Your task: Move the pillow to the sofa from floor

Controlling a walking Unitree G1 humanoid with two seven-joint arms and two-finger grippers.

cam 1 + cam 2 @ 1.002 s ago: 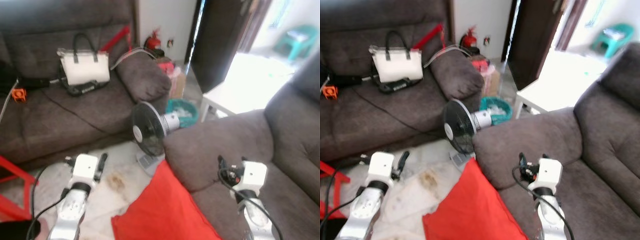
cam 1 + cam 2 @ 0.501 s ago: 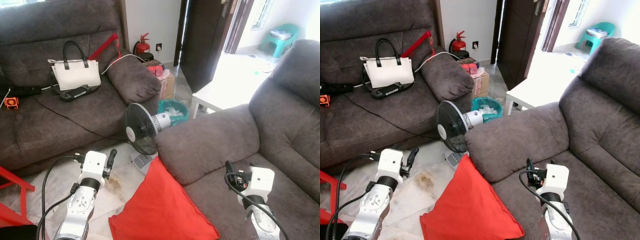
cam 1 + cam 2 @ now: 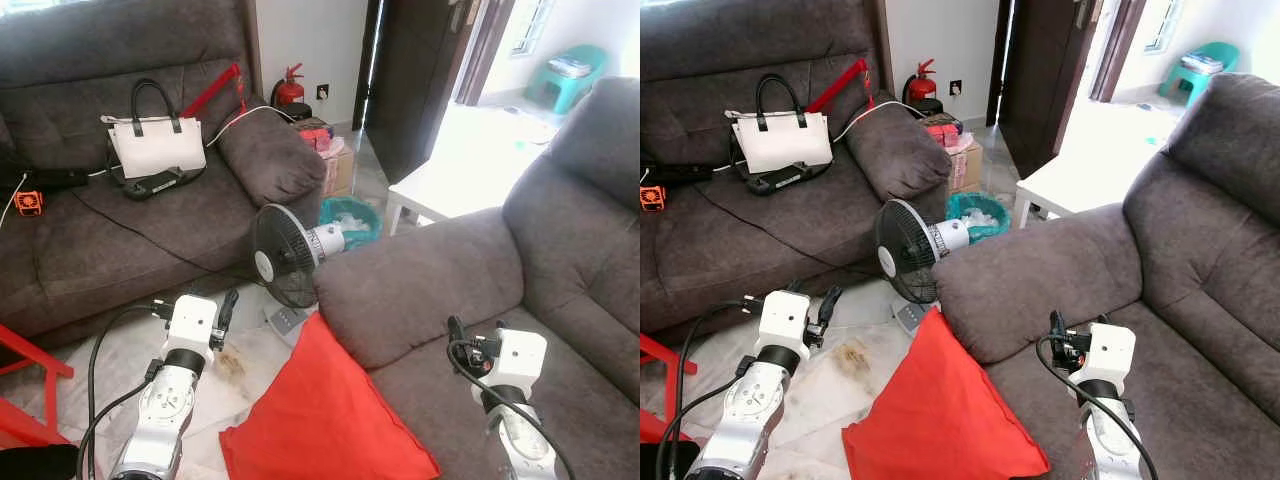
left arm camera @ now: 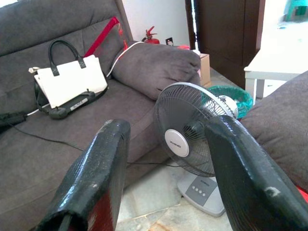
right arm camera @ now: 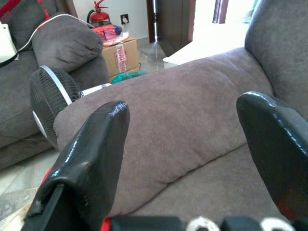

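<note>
Since half a second ago little has changed beyond a slight camera shift; one second ago the view was blurred and tilted, and it is now sharp. The red pillow (image 3: 325, 415) lies on the floor (image 3: 120, 345), leaning against the front of the right-hand sofa (image 3: 520, 300) below its armrest. One corner points up toward the standing fan (image 3: 290, 258), so its long axis runs from that corner down toward the robot. Its right edge touches the sofa; its left edge borders open tile.

The left gripper (image 4: 166, 168) hovers over the floor left of the pillow, its fingers spread apart with nothing between them, aimed at the fan. The right gripper (image 5: 190, 159) hangs above the right sofa's seat, fingers likewise wide apart and empty, facing the armrest.

A second sofa (image 3: 110, 230) at the back carries a white handbag (image 3: 155, 145). Between the two sofas the fan narrows the floor; bare tile lies left of the pillow, and the right sofa's seat cushion is uncluttered.
</note>
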